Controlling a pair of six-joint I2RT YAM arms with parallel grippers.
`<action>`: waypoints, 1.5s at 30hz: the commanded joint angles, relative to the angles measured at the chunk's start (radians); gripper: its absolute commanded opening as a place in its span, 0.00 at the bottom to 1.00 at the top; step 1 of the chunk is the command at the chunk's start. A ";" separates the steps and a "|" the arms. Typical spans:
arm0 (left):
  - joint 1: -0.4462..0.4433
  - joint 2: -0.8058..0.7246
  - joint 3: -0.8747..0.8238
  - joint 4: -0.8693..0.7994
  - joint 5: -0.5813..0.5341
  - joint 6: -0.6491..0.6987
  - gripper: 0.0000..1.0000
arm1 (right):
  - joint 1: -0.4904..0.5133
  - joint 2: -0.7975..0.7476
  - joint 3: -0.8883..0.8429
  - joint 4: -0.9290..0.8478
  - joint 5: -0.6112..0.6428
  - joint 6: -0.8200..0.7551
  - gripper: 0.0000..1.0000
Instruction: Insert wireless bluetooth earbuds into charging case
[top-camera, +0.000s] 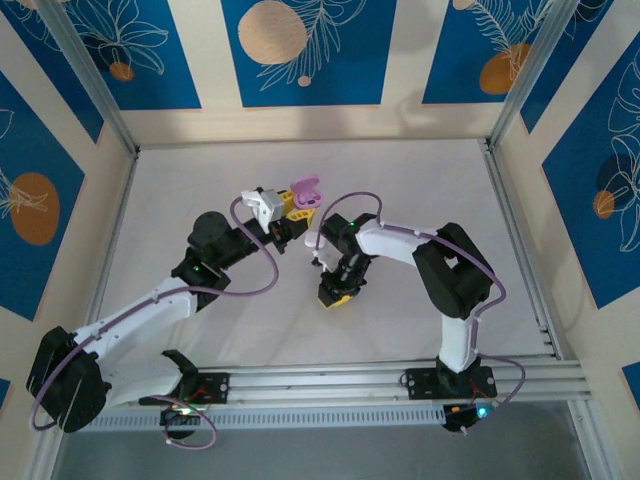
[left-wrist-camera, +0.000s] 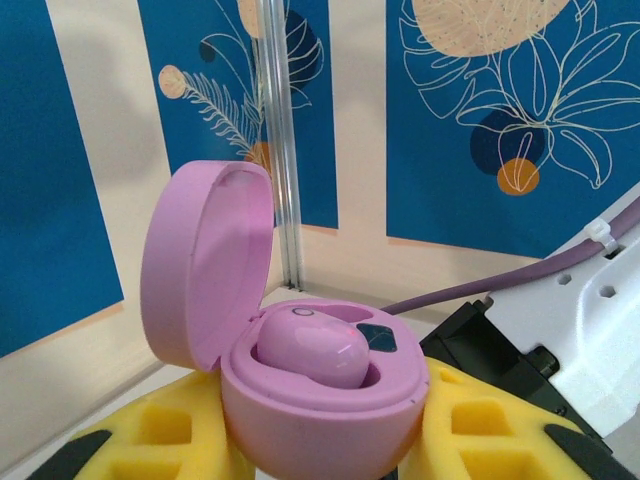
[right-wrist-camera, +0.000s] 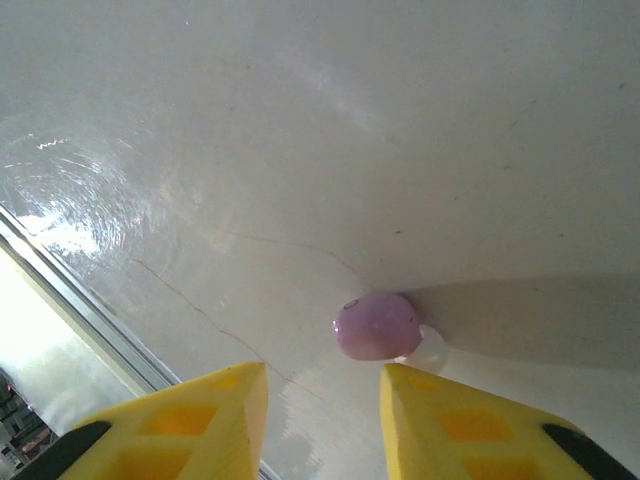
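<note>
Right gripper (right-wrist-camera: 323, 400) hangs partly open and empty over the loose earbud (right-wrist-camera: 375, 325) on the table (right-wrist-camera: 300, 120). It sits off-centre, so I'd centre it, then squeeze gently. Left gripper (left-wrist-camera: 325, 445) clamps the open case (left-wrist-camera: 200, 250), with the other bud (left-wrist-camera: 310, 350) seated inside.

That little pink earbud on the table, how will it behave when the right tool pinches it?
The earbud looks rounded, so it may roll if nudged. Its glossy shell could slip from the open right tool. Being so small, it is probably very light.
</note>
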 joint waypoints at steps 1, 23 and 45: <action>-0.011 -0.011 0.019 0.032 0.000 -0.009 0.30 | 0.014 -0.044 -0.016 -0.015 -0.034 0.022 0.35; -0.011 -0.017 0.021 0.026 -0.013 -0.003 0.30 | 0.051 0.041 0.024 0.050 0.103 -0.030 0.40; -0.011 -0.012 0.021 0.038 -0.006 -0.036 0.31 | 0.125 -0.073 -0.112 0.086 0.128 0.091 0.32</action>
